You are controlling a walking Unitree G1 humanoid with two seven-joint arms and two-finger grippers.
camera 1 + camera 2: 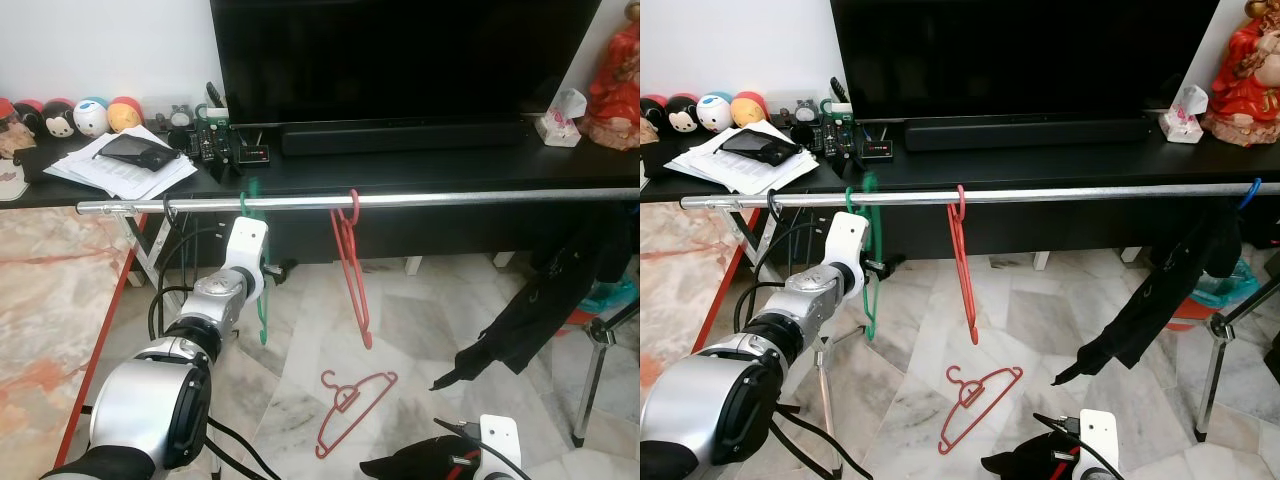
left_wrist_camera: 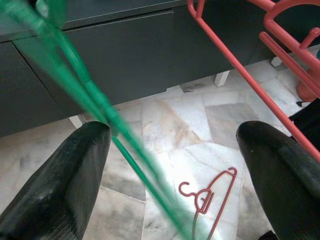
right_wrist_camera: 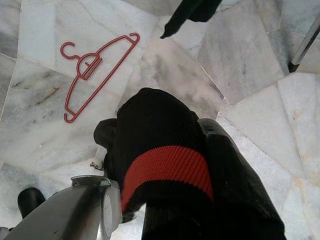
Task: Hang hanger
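One green hanger (image 1: pixel 262 310) hangs on our rail (image 1: pixel 420 199), its long axis vertical, just inside our wide-open left gripper (image 2: pixel 172 165).

Head stereo pair, two wrist close-ups

Silver rail (image 1: pixel 420 199) carrying green hanger (image 1: pixel 259 300) and red hanger (image 1: pixel 352 270), another red hanger (image 1: pixel 352 394) on marble floor (image 1: pixel 420 330)
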